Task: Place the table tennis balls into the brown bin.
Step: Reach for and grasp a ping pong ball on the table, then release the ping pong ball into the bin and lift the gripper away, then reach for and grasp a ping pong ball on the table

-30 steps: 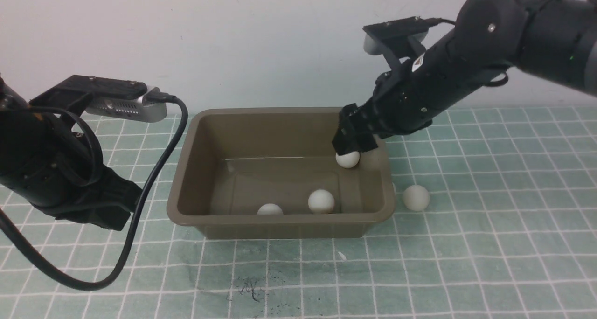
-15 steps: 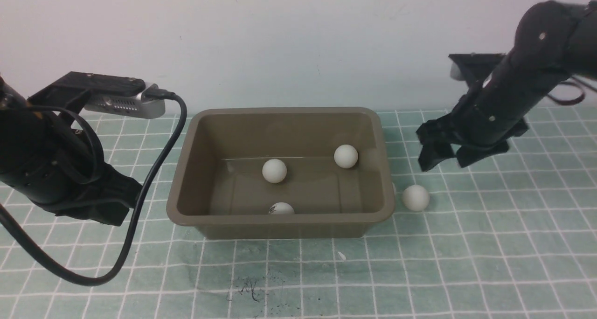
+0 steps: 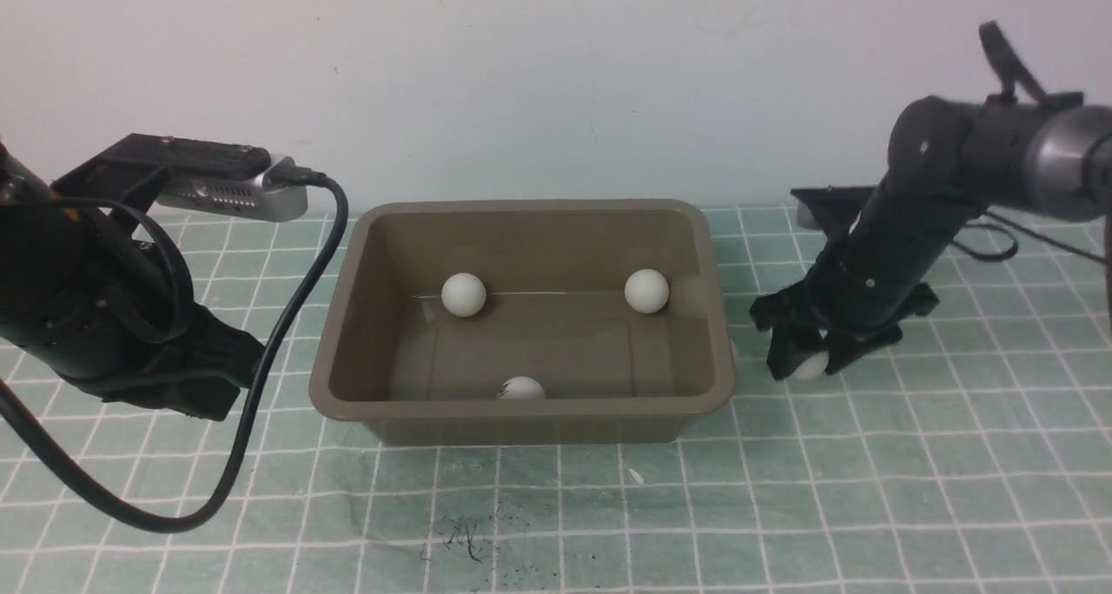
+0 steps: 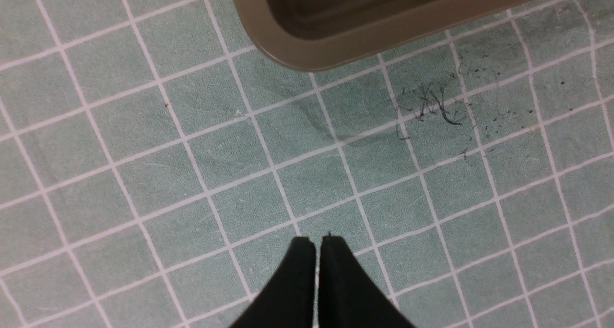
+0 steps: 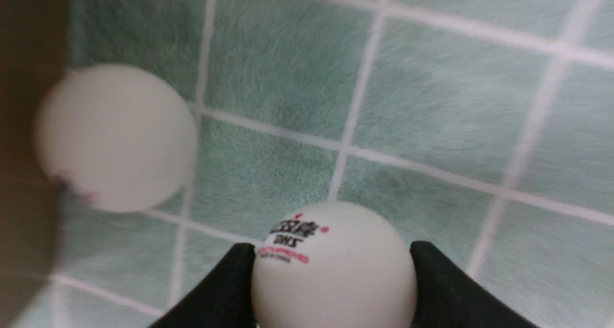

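The pincer's ball (image 5: 334, 275) reads "DHS" in black.

Even, fairly bright light leaves faint shadows on the bench (image 3: 869, 490) in front of the bin (image 3: 521, 409); the right wrist view blurs the ball (image 5: 117, 136) beside it.

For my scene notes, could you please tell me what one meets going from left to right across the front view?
Left gripper → brown bin → right gripper, its jaws on either side of a table tennis ball
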